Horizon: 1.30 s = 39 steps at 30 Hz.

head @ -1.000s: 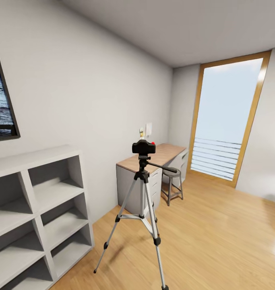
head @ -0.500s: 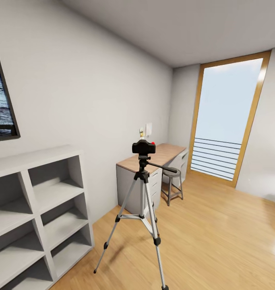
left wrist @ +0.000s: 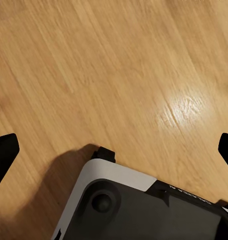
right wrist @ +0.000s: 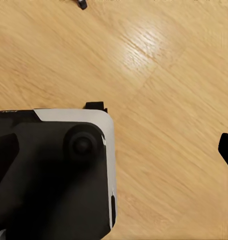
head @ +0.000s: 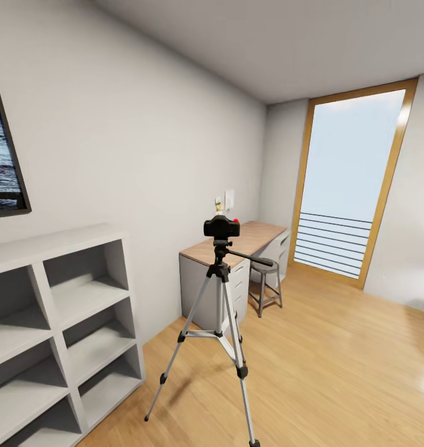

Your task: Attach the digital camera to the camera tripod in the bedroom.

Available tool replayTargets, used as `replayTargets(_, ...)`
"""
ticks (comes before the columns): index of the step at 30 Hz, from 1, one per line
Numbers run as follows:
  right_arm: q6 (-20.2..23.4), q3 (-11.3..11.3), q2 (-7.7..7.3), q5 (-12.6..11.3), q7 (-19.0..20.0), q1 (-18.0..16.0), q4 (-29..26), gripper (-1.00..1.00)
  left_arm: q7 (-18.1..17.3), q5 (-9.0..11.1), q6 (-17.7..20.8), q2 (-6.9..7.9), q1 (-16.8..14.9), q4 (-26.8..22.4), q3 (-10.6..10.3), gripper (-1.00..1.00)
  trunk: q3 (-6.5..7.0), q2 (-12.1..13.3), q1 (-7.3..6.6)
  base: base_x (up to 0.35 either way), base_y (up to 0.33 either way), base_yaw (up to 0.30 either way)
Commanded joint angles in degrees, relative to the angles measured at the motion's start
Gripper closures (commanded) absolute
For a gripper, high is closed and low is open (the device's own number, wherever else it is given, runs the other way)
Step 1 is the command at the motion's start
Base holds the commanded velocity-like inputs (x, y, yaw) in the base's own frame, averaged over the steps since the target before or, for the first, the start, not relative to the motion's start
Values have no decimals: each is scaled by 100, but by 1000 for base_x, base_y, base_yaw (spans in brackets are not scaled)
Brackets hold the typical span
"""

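One camera was seated on one tripod, near one desk and one stool. Both grippers' fingers were spread apart, grasping nothing.

The digital camera sits atop the camera tripod, between shelving and desk.

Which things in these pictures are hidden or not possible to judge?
- Tripod, head view: the nearest foot is cut off by the bottom edge.
- Camera, head view: too small to tell whether it is locked onto the tripod head.
- Picture, head view: cut off by the left edge.
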Motion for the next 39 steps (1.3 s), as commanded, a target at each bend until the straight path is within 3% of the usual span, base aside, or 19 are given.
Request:
replayTargets(1,-35,48,-1,-61,27,-6,18,-100,5,18,2,0,-1,0,27,-100,-2,-4,2,0,0,0)
replayTargets(39,-28,48,51,-69,18,-6,18,-100,5,21,2,0,-1,0,26,-100,55,-4,2,0,0,0)
